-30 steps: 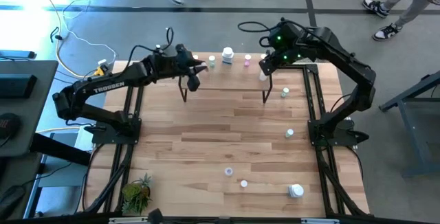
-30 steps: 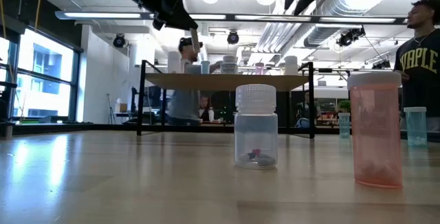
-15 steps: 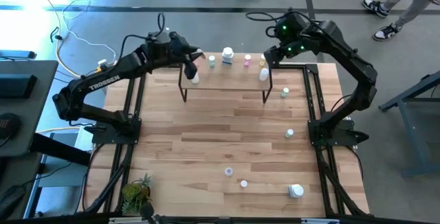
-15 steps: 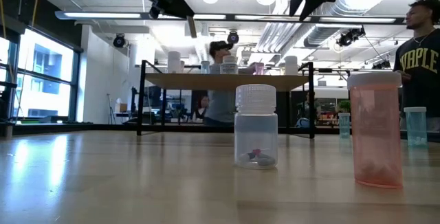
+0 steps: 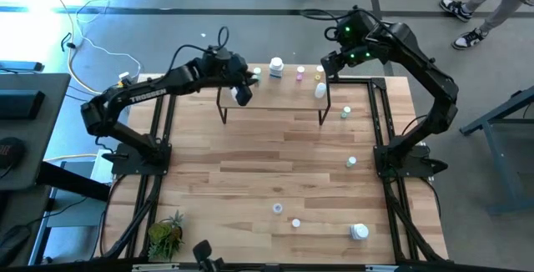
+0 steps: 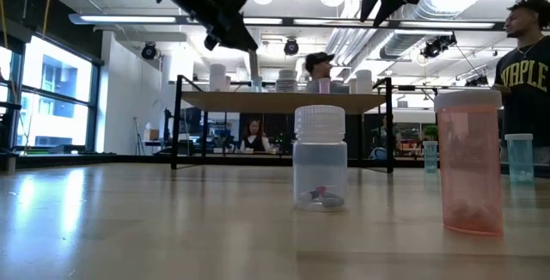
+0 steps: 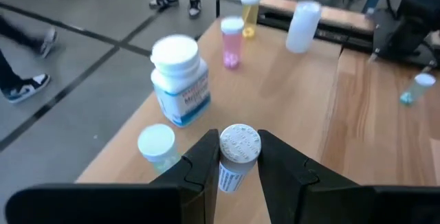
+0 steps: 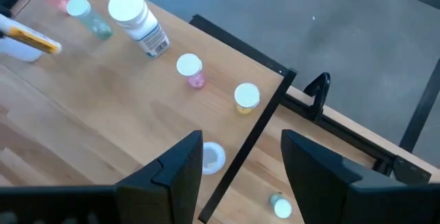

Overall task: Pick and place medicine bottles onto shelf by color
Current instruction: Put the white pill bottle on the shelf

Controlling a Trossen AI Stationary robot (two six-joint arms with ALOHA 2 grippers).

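Observation:
The shelf (image 5: 273, 97) stands at the table's far side. Along its far edge stand a green-capped bottle (image 5: 257, 73), a large white bottle (image 5: 276, 68), a pink one (image 5: 300, 73) and a yellow one (image 5: 319, 72); a white one (image 5: 319, 91) stands at its right end. My left gripper (image 5: 242, 90) hovers over the shelf's left part, shut on a small white-capped bottle (image 7: 237, 157). My right gripper (image 8: 240, 152) is open and empty above the shelf's right end, over the white bottle (image 8: 212, 155). My left gripper pinches the small labelled bottle between its two fingers, just below the white cap (image 7: 239, 143). The fingers come slanting down from the table's left. The bottle is lifted clear above the shelf top, with its cap toward the wrist and its body pointing away.
Loose bottles stand on the table: a green one (image 5: 345, 112) right of the shelf, one (image 5: 351, 162) farther toward me, two small ones (image 5: 278, 209) (image 5: 295, 221) and a large white one (image 5: 359, 232) near the front. A potted plant (image 5: 167, 234) sits front left. People move beyond the table.
My left gripper, still carrying its bottle, has drifted slightly rightward over the shelf's left part. My right gripper has drawn back toward the far edge, away from the white bottle at the shelf's right end. That bottle stays standing where it was.

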